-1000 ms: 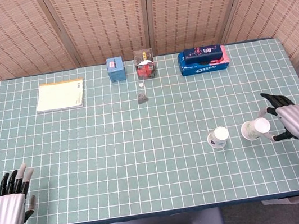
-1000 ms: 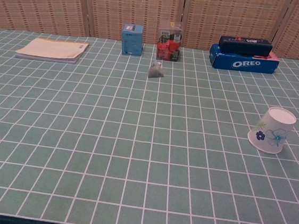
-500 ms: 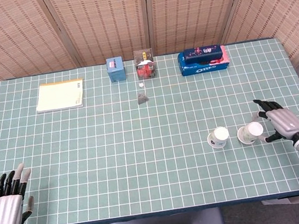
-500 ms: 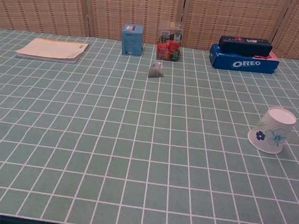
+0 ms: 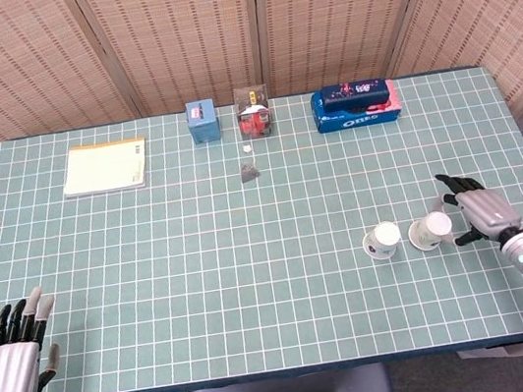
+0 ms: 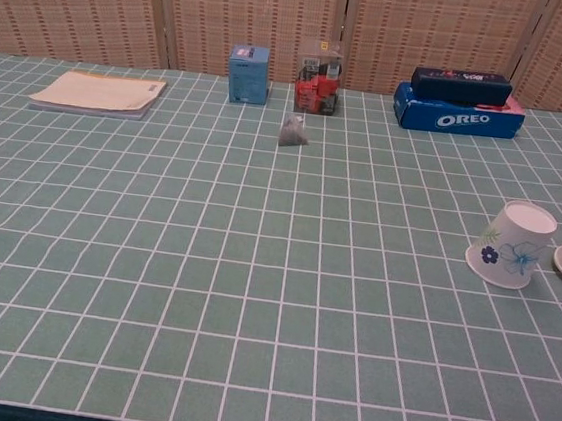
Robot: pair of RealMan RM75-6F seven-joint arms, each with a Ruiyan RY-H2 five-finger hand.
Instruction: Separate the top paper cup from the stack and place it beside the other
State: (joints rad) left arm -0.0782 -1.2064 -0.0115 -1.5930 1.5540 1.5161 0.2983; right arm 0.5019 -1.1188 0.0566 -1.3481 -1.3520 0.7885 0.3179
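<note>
Right hand (image 5: 484,215) gripped the second paper cup (image 5: 429,230) at the table's (image 5: 203,265) right side, just beside the first paper cup (image 5: 382,240), a small gap between them. Both cups sat inverted, base up, rim on the table; the first cup's blue flower print faced the camera in chest view. Left hand (image 5: 13,355) empty, fingers extended, at the near left edge. Blue box (image 6: 457,116) at the back read "OREO".
</note>
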